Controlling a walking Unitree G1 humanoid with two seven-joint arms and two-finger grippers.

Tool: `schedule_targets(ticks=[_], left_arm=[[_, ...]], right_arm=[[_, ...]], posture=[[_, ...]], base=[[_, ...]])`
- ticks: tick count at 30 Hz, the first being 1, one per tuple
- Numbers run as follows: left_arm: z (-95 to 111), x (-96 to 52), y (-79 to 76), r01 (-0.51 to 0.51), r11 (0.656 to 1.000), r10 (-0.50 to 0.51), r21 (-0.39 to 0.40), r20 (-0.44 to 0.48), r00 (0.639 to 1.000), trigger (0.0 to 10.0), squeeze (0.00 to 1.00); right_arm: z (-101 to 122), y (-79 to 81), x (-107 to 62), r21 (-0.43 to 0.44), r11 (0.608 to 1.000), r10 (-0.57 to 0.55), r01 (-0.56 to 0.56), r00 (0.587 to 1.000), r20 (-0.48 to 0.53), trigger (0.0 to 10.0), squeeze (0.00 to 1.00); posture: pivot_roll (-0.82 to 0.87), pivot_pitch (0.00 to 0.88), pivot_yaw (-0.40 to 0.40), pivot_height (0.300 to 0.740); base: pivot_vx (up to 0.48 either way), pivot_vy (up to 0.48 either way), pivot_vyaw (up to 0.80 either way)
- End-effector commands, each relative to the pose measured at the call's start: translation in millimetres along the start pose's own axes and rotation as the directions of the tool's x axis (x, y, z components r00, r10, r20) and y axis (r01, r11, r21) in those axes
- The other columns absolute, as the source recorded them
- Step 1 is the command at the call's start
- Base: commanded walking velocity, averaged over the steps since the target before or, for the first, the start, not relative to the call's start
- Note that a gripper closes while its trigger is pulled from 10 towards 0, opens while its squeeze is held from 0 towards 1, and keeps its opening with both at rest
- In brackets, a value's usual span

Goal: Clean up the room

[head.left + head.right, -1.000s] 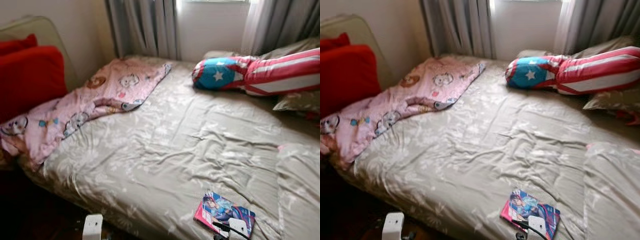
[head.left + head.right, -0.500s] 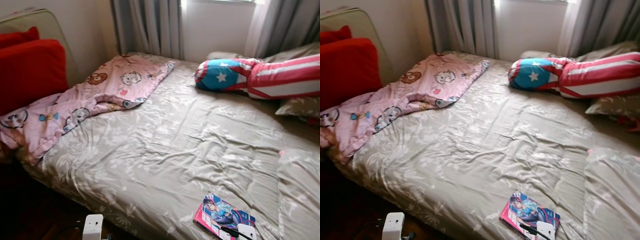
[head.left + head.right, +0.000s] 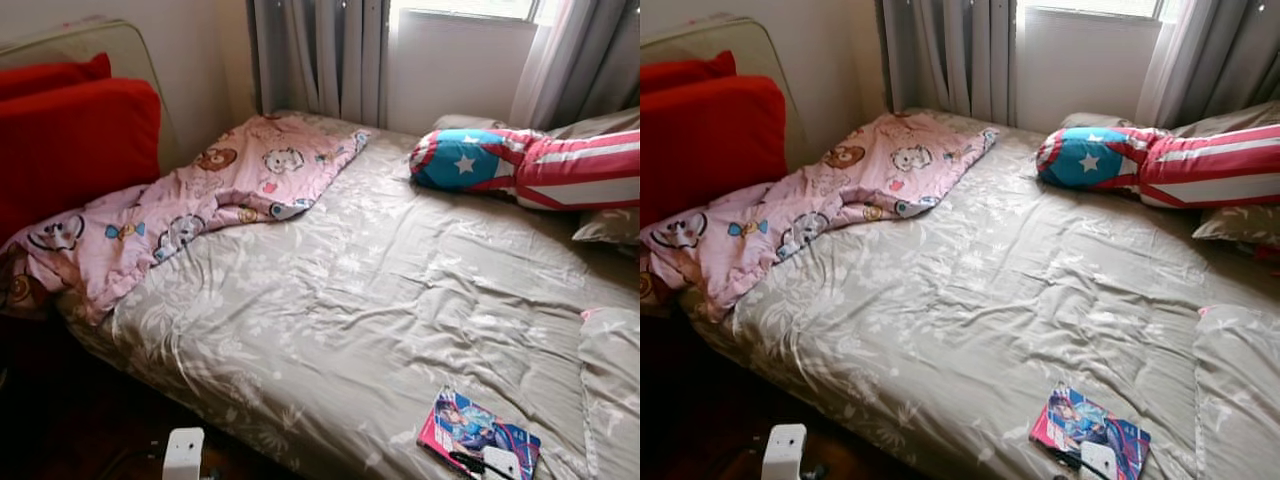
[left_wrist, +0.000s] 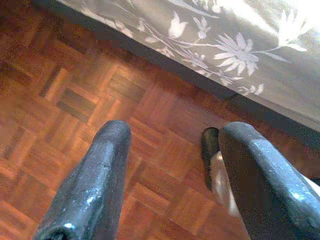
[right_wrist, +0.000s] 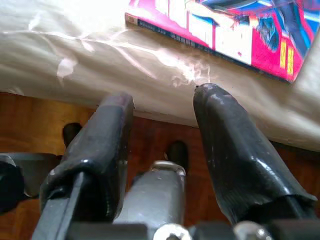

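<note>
Book [image 3: 478,434] with pink anime-style cover lies at near edge of bed [image 3: 380,290]; cover text too blurred to read. Right gripper [image 5: 162,107] empty, fingers apart, just short of it at mattress edge. Left gripper [image 4: 172,135] empty, fingers spread, over parquet floor [image 4: 75,105]. Pink blanket [image 3: 190,200] bunched on bed's left.

Pink comic book [image 3: 478,436] flat nr bed's [image 3: 370,300] front edge

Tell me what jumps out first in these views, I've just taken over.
The long stars-and-stripes pillow at the bed's far right, by the window, catches the eye first, then the big red cushions at far left with a crumpled pink cartoon blanket spilling beside them. A bright comic book lies at the bed's near edge, just beyond the open right claw.
</note>
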State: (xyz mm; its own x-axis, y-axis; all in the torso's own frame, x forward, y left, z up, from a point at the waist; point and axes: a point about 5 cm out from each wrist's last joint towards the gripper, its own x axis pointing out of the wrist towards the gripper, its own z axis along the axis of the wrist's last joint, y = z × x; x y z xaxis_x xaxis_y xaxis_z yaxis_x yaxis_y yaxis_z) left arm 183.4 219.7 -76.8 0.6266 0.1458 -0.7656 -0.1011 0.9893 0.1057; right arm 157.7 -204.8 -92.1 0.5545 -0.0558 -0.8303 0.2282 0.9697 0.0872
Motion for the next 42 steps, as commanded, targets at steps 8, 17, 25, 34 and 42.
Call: schedule_targets(ticks=[8, 17, 25, 34, 42], left_arm=[[1, 0.6, -1.2, 0.004, 1.0, -0.004, 0.026, -0.009, 1.0, 10.0, 0.0], [3, 1.0, -2.5, 0.01, 0.999, -0.01, 0.034, -0.002, 1.0, 10.0, 0.0], [4, 1.3, -5.1, 0.015, 0.999, -0.015, 0.039, 0.004, 1.0, 10.0, 0.0], [3, 1.1, -6.0, 0.017, 0.999, -0.017, 0.042, 0.002, 1.0, 10.0, 0.0], [3, 1.2, -6.2, 0.018, 0.999, -0.018, 0.042, 0.002, 1.0, 10.0, 0.0]], right_arm=[[-11, -11.3, -4.2, 0.03, 0.999, -0.028, 0.028, 0.999, -0.018, 10.0, 0.0], [-20, -0.8, -4.5, 0.03, 0.999, -0.012, 0.013, 1.0, -0.028, 10.0, 0.0], [-20, -0.9, -4.6, 0.03, 0.999, -0.009, 0.01, 1.0, -0.028, 10.0, 0.0], [-19, -1.2, -4.3, 0.024, 1.0, -0.008, 0.009, 1.0, -0.03, 10.0, 0.0], [-19, -1.3, -4.3, 0.02, 1.0, -0.005, 0.006, 1.0, -0.031, 10.0, 0.0]], posture=[[-0.02, 0.0, -0.001, 0.74], [-0.01, 0.0, -0.005, 0.74], [-0.01, 0.0, -0.008, 0.74], [-0.01, 0.0, -0.007, 0.74], [0.0, 0.0, -0.006, 0.74]], base=[[0.0, 0.335, 0.0], [0.0, 0.332, 0.0], [0.0, 0.334, 0.0], [0.0, 0.33, 0.0], [0.0, 0.332, 0.0]])
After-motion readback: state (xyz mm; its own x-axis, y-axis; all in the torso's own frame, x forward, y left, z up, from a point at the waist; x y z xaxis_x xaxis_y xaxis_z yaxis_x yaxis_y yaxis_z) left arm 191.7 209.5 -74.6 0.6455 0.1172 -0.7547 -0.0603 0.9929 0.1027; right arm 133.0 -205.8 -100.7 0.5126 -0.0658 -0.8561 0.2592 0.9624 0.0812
